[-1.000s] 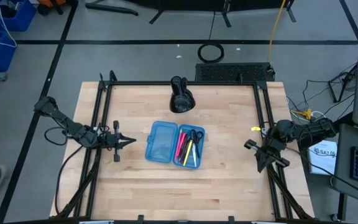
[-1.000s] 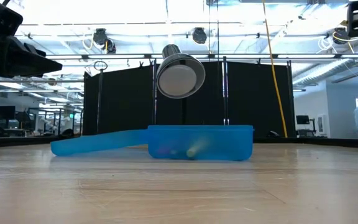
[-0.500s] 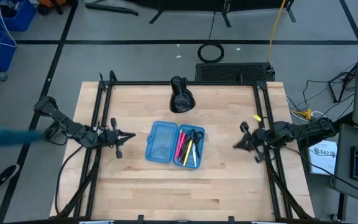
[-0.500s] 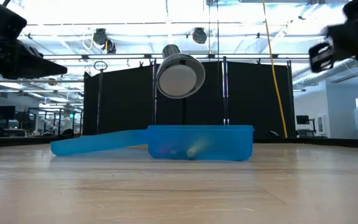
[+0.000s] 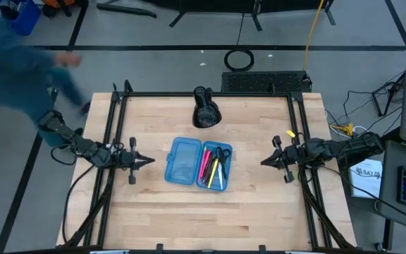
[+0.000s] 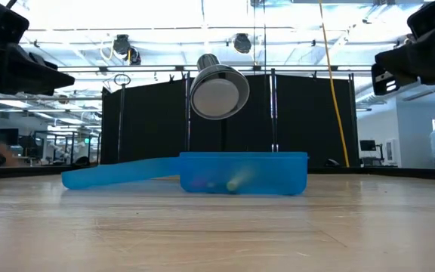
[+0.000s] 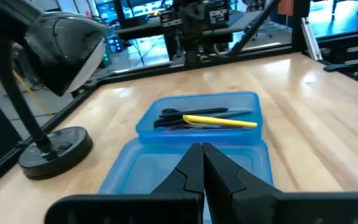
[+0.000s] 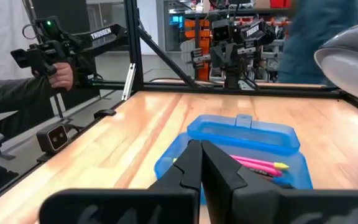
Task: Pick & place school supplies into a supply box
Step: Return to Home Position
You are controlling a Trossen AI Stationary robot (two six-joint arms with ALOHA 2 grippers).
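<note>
The supply box (image 5: pixel 192 164) is a translucent blue case that lies open at the table's middle. Its left half (image 5: pixel 182 161) is bare. Its right half holds the school supplies: pink, yellow and dark pens (image 5: pixel 213 171) and black-handled scissors (image 5: pixel 221 154). My left gripper (image 5: pixel 150 161) hovers shut at the table's left side, level, pointing at the box (image 7: pixel 197 124). My right gripper (image 5: pixel 263 162) hovers shut at the right side, level, pointing at the box (image 8: pixel 241 140). Both are well apart from it and above the table.
A black desk lamp (image 5: pixel 205 109) stands at the far middle; its head (image 6: pixel 219 89) hangs beyond the box. Black frame rails (image 5: pixel 111 141) run along the table's left and right sides. A person (image 5: pixel 20 63) moves beyond the far left corner.
My right gripper has swung round from pointing toward the table's near edge until it points level toward the box, and has stayed shut. A person has moved in beside the table's far left corner. The box and its contents have not moved.
</note>
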